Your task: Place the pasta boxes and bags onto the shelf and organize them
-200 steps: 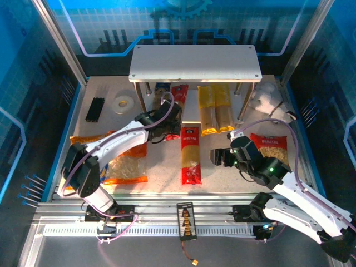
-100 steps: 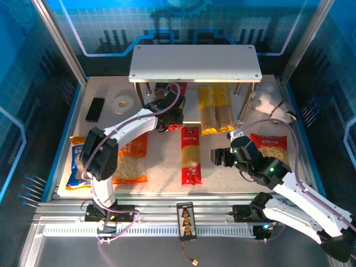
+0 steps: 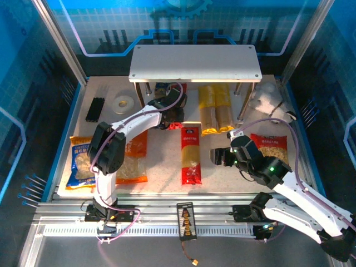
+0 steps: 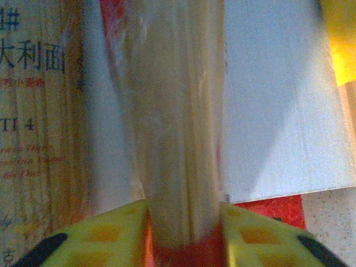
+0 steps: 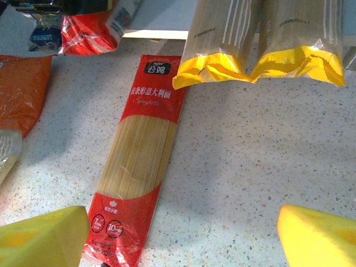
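Left hand point(image 4: 183, 225) reaches under the shelf point(image 3: 194, 62) top, a red pack point(image 4: 178, 128) lying on the lower board point(image 4: 278, 111) between its fingers point(image 4: 111, 236); whether it grips or has let go cannot be told. Likely next: release fully, back straight out. Right hand point(image 3: 221, 157) hangs spread and empty over a second red pack point(image 3: 190, 156) on the speckled desk point(image 3: 161, 175), bags point(image 3: 130, 161) left and right, blue walls point(image 3: 22, 111) around

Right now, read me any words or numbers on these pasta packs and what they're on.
"公鸡": black label, red spaghetti pack on the table.
"大利面", "TI 4": pale pack at left, left wrist view.
Yellow packs, printed code: too blurred.
Blue-orange bag, label: too small.
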You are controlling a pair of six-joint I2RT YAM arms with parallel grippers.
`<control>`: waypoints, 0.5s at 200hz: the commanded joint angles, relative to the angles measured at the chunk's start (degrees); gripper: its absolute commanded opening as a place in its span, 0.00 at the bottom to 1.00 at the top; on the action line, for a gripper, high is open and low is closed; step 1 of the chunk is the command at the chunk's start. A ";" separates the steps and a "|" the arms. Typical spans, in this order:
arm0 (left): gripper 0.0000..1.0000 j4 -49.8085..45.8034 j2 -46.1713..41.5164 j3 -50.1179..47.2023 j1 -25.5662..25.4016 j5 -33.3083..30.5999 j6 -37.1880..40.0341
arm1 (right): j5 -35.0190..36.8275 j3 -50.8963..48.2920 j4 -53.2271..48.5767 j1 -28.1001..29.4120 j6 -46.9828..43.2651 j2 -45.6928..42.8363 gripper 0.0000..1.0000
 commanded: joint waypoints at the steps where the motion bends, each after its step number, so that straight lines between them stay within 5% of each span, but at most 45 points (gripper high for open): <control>1: 0.47 1.38 0.69 2.40 0.44 0.26 -0.15 | 0.59 1.55 -0.82 0.82 -0.50 0.11 0.89; 69: 0.65 7.07 -7.61 -4.57 0.46 0.26 0.23 | -0.39 1.83 -2.79 0.90 -0.38 1.96 0.92; 100: 0.64 10.77 -15.17 -10.10 -0.08 1.16 2.12 | -1.70 2.14 -3.64 1.90 0.20 5.11 0.93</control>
